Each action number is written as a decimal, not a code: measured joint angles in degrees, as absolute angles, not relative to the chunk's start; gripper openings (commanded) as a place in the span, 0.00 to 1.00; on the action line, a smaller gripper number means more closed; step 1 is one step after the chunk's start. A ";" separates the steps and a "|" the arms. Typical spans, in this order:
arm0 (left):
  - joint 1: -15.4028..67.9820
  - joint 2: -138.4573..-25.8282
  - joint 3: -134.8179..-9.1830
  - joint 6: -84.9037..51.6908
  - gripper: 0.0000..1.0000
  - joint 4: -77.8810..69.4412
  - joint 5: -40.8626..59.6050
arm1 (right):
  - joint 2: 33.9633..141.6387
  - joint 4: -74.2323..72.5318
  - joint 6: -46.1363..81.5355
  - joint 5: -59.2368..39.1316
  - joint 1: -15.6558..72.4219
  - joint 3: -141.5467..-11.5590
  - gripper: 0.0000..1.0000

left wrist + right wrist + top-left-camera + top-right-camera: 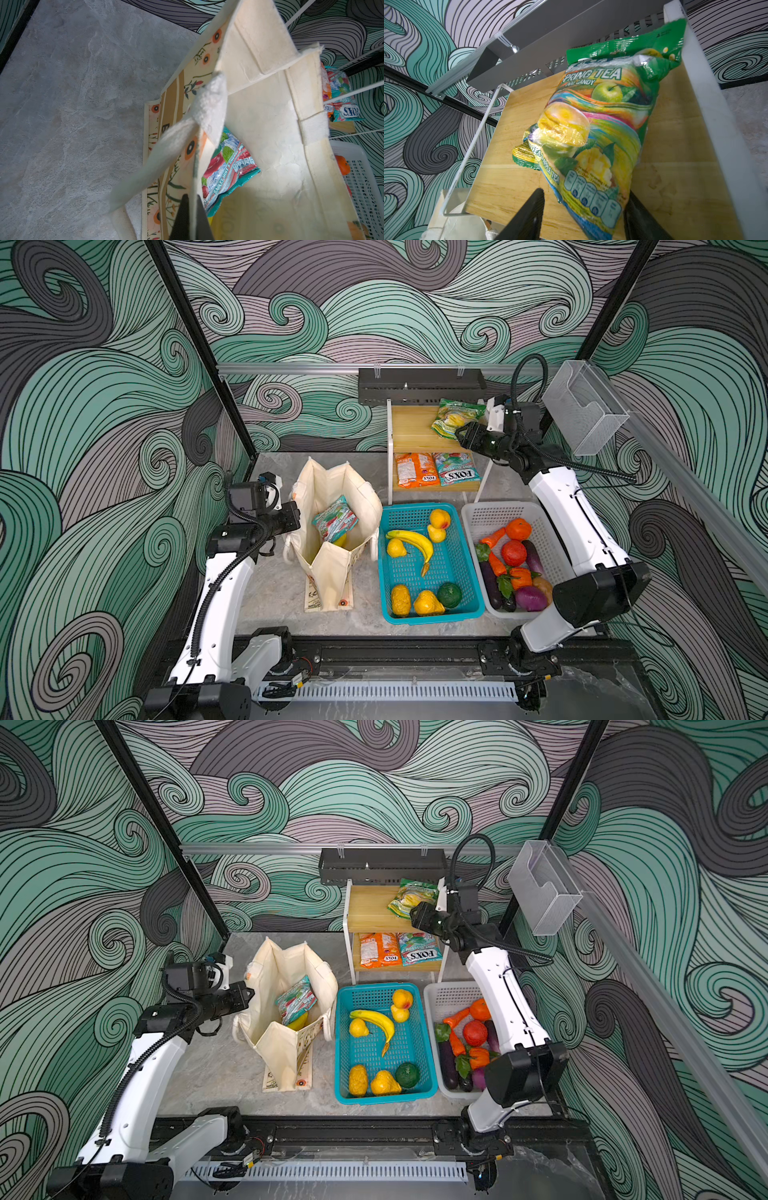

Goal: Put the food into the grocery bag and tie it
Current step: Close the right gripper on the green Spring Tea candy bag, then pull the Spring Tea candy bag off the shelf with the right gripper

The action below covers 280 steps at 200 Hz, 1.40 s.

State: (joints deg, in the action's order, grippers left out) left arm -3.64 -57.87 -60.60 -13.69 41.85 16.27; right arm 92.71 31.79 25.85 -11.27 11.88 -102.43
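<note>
While the right jaws gape, the green-yellow packet (593, 135) lies between them.

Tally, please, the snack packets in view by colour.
Green-yellow packets: 2
Orange packet: 1
Teal-red packets: 2, one of them inside the grocery bag
Total: 5

grocery bag (320, 489) gaping open, black rack (419, 385) at shelf's (411, 427) rear, teal basket (409, 514) alongside
</note>
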 measured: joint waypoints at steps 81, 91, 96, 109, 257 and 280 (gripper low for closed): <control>-3.64 -57.87 -60.60 -13.69 0.00 41.85 16.27 | 92.66 28.16 27.03 -12.64 11.88 -100.51 0.00; -3.64 -57.87 -60.60 -13.69 0.00 41.85 16.27 | 92.60 27.97 27.09 -13.06 11.88 -100.47 0.00; -3.64 -57.87 -60.60 -13.69 0.00 41.85 16.27 | 92.49 27.94 27.09 -13.34 11.88 -100.42 0.00; -3.64 -57.87 -60.60 -13.69 0.00 41.85 16.27 | 92.03 27.68 27.07 -14.11 11.88 -100.12 0.00; -3.64 -57.87 -60.60 -13.69 0.00 41.85 16.27 | 78.37 28.14 26.96 -21.87 20.34 -96.40 0.00; -3.64 -57.87 -60.60 -13.69 0.00 41.87 16.27 | 77.67 28.56 26.85 -23.00 25.19 -96.23 0.00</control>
